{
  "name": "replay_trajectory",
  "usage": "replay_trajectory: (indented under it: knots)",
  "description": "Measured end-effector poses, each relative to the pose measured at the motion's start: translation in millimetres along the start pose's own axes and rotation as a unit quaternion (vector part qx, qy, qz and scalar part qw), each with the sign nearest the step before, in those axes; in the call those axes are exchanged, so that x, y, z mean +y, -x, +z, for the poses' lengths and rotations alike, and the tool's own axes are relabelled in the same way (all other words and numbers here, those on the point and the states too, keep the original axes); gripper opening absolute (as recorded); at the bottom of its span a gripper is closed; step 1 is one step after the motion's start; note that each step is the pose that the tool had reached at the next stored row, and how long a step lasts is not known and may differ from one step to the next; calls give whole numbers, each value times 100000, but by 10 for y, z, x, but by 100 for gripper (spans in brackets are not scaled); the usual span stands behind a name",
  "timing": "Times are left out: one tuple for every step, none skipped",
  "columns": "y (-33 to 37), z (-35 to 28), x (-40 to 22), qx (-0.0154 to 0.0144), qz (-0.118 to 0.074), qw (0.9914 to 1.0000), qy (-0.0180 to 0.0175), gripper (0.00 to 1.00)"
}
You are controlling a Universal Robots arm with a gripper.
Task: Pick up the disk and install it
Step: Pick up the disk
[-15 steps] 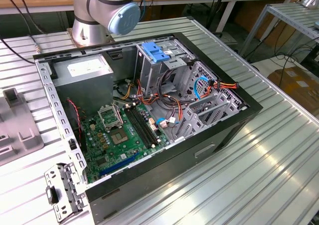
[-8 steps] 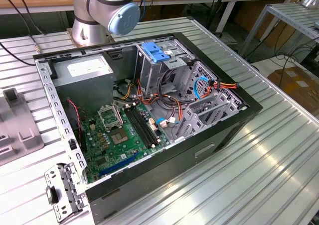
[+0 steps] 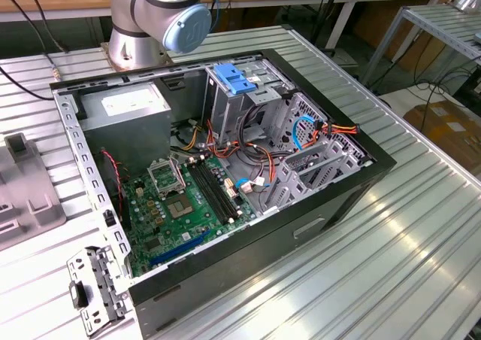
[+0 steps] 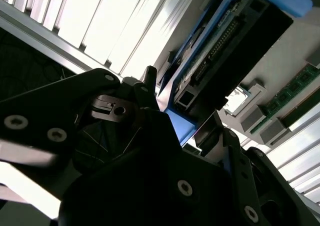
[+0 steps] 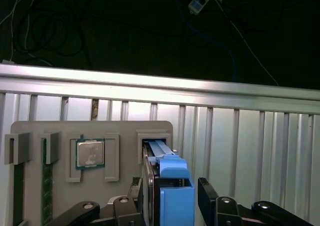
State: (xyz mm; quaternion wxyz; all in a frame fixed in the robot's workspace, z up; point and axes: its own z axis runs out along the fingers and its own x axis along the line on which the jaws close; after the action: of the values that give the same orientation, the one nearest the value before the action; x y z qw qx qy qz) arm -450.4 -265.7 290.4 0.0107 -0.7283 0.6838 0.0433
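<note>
Slatted aluminium table point(image 3: 421, 227): an open computer case point(image 3: 331, 208) is laid on it. Grey holder tray point(image 5: 125, 131): the disk point(image 5: 175, 201) is stood on edge in its slot. Gripper point(image 5: 171, 186): fingers point(image 5: 207, 196) are spread astride the disk, with a gap seen beside one; apparently unclamped.

Arm point(image 3: 161, 1), upper left of the exterior frame: round silver-grey housings, one joint closed by a pale blue round cap point(image 3: 186, 25), and a wider silver base point(image 3: 128, 53) beneath. Gripper point(image 4: 182, 111), in both wrist views: matte black angular link plates with rounded ends, studded with bright silver socket-head screws point(image 4: 184, 187). A small bare-metal pivot piece point(image 4: 112, 108) sits among the plates in the second wrist view.
</note>
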Motion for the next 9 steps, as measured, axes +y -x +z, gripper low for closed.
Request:
replay_trajectory:
  knots:
    - [0,0,0,-3,1,100000,-6,56]
    - [0,1,0,-6,2,100000,-6,56]
    - [0,1,0,-7,1,100000,-6,56]
    - [0,1,0,-11,1,100000,-7,56]
    - [0,1,0,-12,1,100000,-7,56]
    - [0,1,0,-14,-2,100000,-10,56]
    - [0,1,0,-15,-1,100000,-9,56]
    - [0,1,0,-18,0,100000,-11,55]
    - [0,1,0,-18,-2,100000,-7,48]
